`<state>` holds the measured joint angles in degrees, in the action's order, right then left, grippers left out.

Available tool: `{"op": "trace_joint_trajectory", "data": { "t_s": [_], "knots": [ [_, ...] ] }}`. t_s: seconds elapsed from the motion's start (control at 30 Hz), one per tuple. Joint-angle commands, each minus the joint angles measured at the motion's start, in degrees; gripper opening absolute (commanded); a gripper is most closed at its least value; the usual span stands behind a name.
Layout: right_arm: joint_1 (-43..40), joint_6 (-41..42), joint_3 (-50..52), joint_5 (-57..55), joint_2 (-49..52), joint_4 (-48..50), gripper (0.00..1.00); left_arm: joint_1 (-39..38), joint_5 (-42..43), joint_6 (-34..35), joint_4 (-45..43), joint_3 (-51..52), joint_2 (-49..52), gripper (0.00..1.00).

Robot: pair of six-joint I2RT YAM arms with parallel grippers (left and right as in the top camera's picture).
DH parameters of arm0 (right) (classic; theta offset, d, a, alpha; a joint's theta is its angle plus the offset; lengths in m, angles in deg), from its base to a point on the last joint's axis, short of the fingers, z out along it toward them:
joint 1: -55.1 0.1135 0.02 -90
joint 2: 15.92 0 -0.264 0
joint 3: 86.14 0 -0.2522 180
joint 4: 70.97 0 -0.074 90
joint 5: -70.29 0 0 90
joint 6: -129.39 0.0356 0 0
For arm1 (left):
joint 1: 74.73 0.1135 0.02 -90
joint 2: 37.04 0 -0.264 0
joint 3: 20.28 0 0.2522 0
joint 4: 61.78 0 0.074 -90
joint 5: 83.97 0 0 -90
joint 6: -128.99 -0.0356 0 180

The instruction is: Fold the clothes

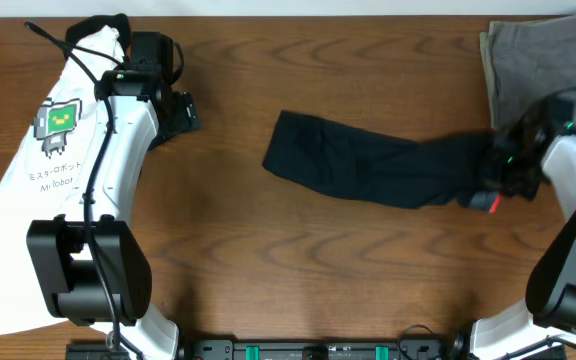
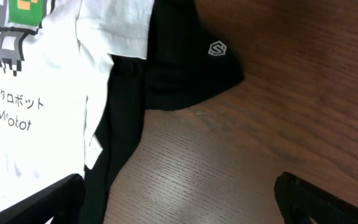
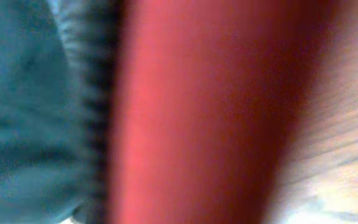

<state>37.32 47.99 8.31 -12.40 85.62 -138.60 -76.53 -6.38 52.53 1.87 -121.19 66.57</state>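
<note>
Right gripper [image 1: 495, 193] is pinched shut on the coral-edged waistband [image 3: 185, 112] of the black trousers [image 1: 368, 170], which lie stretched across the table [image 1: 268, 270]. Left gripper [image 1: 181, 112] gapes wide by the white T-shirt [image 1: 38, 180]. It looks like a later fold: next, carry that waistband toward the leg ends.

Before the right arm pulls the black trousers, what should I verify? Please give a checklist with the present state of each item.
1. Right gripper shut at the waist end of the black trousers: ok.
2. Grip is firm on the cloth: cannot tell, as the right wrist view is blurred.
3. Left gripper open and holding nothing: ok.
4. Trousers lie flat: not ok, as they are bunched near the waist end.
5. White T-shirt lies apart from the black trousers: ok.
6. Grey trousers are free of the right gripper: cannot tell, as it is very close to them.
</note>
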Motion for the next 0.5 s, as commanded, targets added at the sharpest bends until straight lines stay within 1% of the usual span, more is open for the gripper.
{"op": "trace_joint_trajectory", "data": {
  "t_s": [0.0, 0.13, 0.27, 0.47],
  "knots": [
    [0.26, -6.58, -7.06, 5.51, -0.17, -3.61, 0.01, 0.17, -0.26, 0.72, 0.17, -0.83, -0.90, 0.98],
    [3.17, -7.45, -11.89, 8.79, -0.17, -6.91, 0.01, 0.17, -0.26, 0.72, 0.15, -0.83, -0.90, 0.98],
    [9.51, -7.58, -13.46, 9.92, -0.17, -6.51, 0.01, 0.17, -0.26, 0.72, 0.17, -0.83, -0.90, 0.98],
    [21.66, -4.28, -14.86, 10.32, -0.17, 0.22, 0.01, 0.17, -0.28, 0.70, 0.15, -0.83, -0.90, 0.98]
  ]
}}
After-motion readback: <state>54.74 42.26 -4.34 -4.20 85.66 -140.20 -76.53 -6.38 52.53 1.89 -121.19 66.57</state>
